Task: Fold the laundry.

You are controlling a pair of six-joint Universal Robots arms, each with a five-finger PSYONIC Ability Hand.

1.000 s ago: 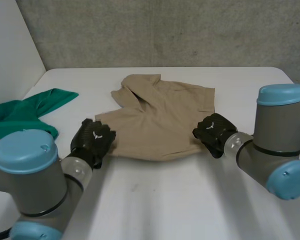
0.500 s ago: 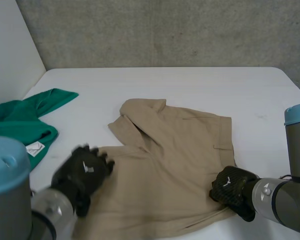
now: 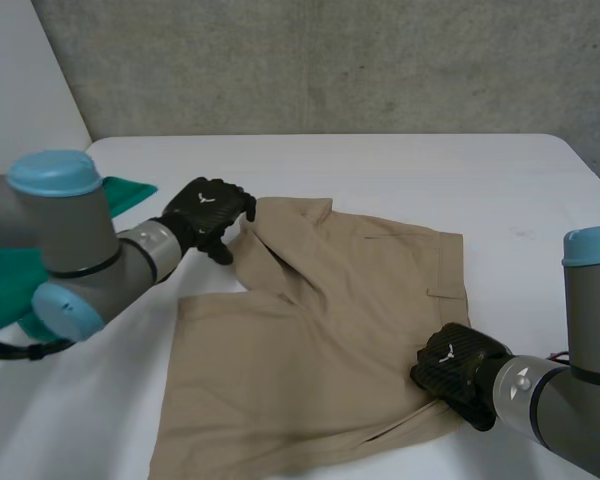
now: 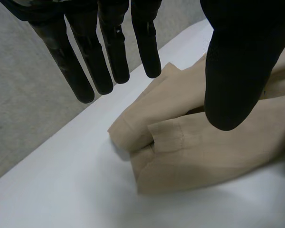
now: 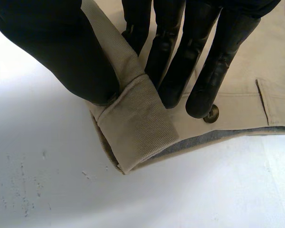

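Since half a second ago the left hand (image 3: 208,215) has swung off the near left part of the tan shorts (image 3: 320,340) and up to their far left corner, and the left arm now crosses in front of the green garment (image 3: 125,192), covering its white label. The right hand (image 3: 452,368) stays at the near right corner, and the shorts have hardly shifted.

Each hand's back carries a small white mark, too small to read.

In the left wrist view the left hand (image 4: 237,57) hangs over a folded hem of the shorts (image 4: 199,147), fingers straight and set apart from the thumb, holding nothing.

In the right wrist view the right hand (image 5: 47,42) pinches a turned-up fold of the waistband between thumb and fingers (image 5: 171,57), beside a dark button (image 5: 211,114).

The shorts lie spread across the middle of the white table (image 3: 380,165). Bare table runs beyond them to the far edge and out to the right.
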